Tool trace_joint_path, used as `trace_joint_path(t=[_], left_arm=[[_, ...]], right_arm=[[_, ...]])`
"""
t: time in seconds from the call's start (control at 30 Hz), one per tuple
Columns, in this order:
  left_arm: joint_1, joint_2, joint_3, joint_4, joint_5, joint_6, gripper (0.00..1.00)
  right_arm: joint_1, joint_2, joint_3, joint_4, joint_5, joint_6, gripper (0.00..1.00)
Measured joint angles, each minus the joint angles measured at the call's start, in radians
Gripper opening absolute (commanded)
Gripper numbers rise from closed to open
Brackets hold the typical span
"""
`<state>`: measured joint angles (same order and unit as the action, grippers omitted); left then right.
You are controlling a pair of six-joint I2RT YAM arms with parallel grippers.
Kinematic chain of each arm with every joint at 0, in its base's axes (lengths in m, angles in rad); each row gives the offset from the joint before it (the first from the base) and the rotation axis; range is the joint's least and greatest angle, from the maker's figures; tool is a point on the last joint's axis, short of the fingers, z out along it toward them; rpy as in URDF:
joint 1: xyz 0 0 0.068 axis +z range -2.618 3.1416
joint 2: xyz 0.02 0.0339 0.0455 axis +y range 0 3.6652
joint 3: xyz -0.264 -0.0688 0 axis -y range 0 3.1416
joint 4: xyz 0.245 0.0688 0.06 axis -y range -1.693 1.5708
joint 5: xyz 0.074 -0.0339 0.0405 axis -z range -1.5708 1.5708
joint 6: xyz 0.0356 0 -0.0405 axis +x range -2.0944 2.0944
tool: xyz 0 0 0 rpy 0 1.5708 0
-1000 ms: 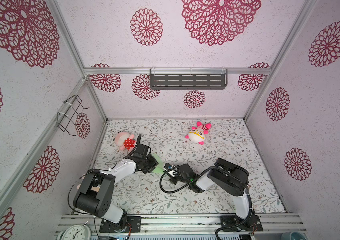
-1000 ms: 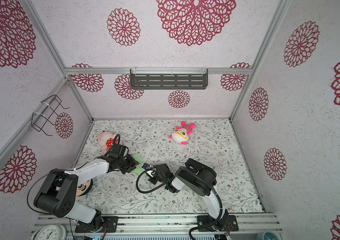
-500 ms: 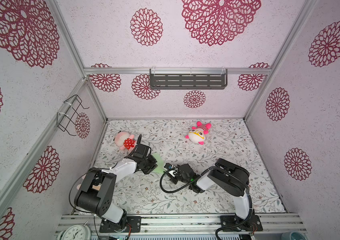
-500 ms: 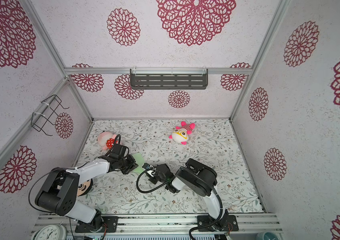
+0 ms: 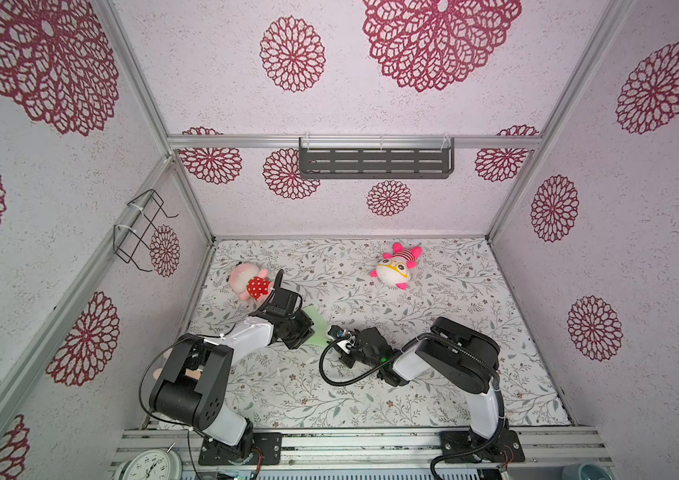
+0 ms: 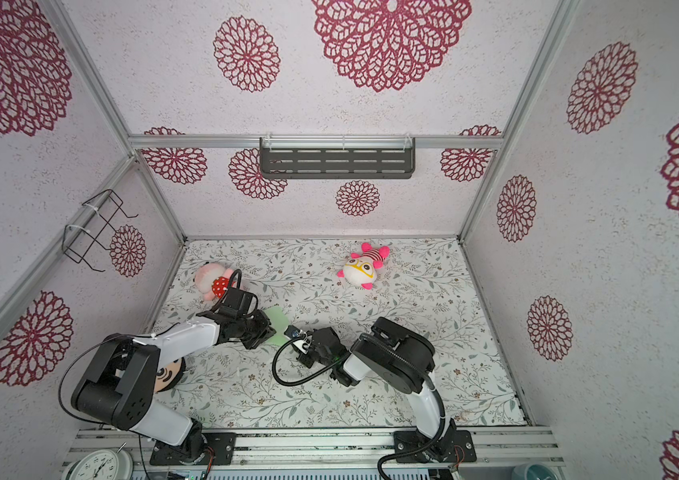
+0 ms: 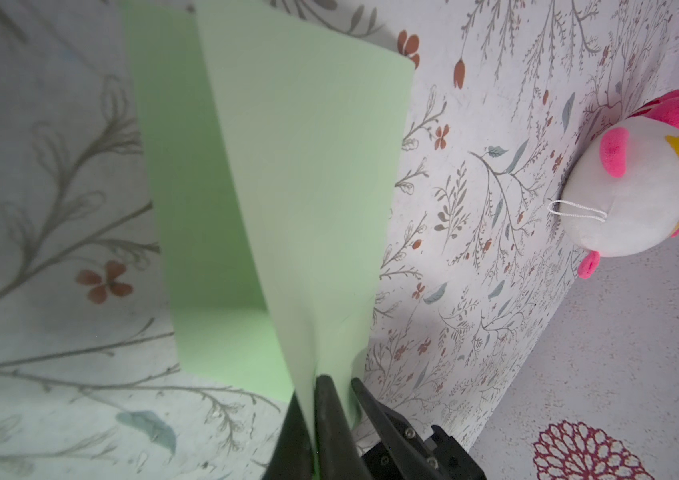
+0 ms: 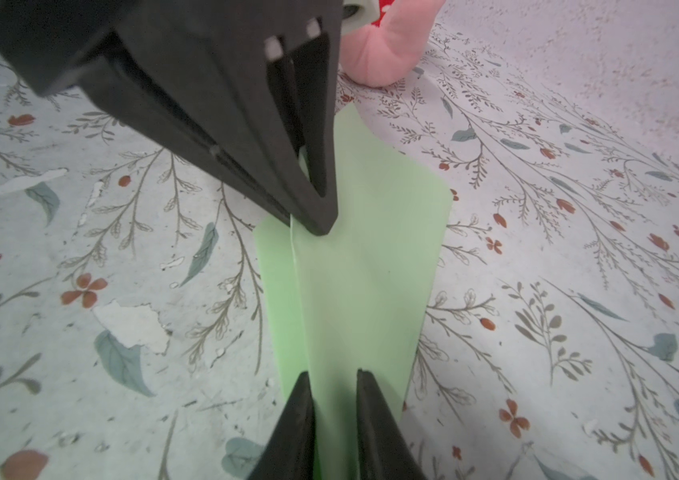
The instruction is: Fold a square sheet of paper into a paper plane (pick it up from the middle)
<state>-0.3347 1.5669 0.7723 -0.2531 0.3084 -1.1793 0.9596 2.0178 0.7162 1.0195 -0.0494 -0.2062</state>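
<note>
- The left end effector (image 7: 314, 390) has just pressed together on the paper sheet (image 7: 287, 187). It now pinches one end of the raised fold, where a second ago it stood spread.
- The right end effector (image 8: 333, 374) faces it tip to tip, fingers slightly parted astride the fold's other end. I cannot tell whether they bear on the paper.
- The sheet spans between both end effectors, its flaps splaying down onto the counter (image 5: 433, 332). This looks like an early centre crease.
- The counter is floral-printed and chipped in spots.
- A bespectacled plush (image 5: 396, 270) lies well beyond the right end effector.
- A pink doll (image 5: 248, 282) lies near the left end effector, behind it.
- The walls carry red medallions.
</note>
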Motion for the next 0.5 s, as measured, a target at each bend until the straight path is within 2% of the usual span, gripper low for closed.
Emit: trace_joint_path(t=[0.13, 0.23, 0.37, 0.5], left_arm=[[0.0, 0.0, 0.0, 0.0, 0.0, 0.0, 0.1], [0.0, 0.0, 0.0, -0.001, 0.001, -0.001, 0.16], [0.005, -0.006, 0.0, -0.011, 0.0, -0.001, 0.31], [0.043, -0.074, -0.002, -0.025, -0.008, 0.003, 0.46]], right_arm=[[0.0, 0.002, 0.0, 0.001, -0.006, 0.01, 0.18], [0.0, 0.002, 0.0, 0.003, -0.008, 0.026, 0.13], [0.0, 0.002, 0.0, 0.005, -0.026, 0.051, 0.09], [-0.006, 0.003, -0.001, 0.008, -0.055, 0.096, 0.08]])
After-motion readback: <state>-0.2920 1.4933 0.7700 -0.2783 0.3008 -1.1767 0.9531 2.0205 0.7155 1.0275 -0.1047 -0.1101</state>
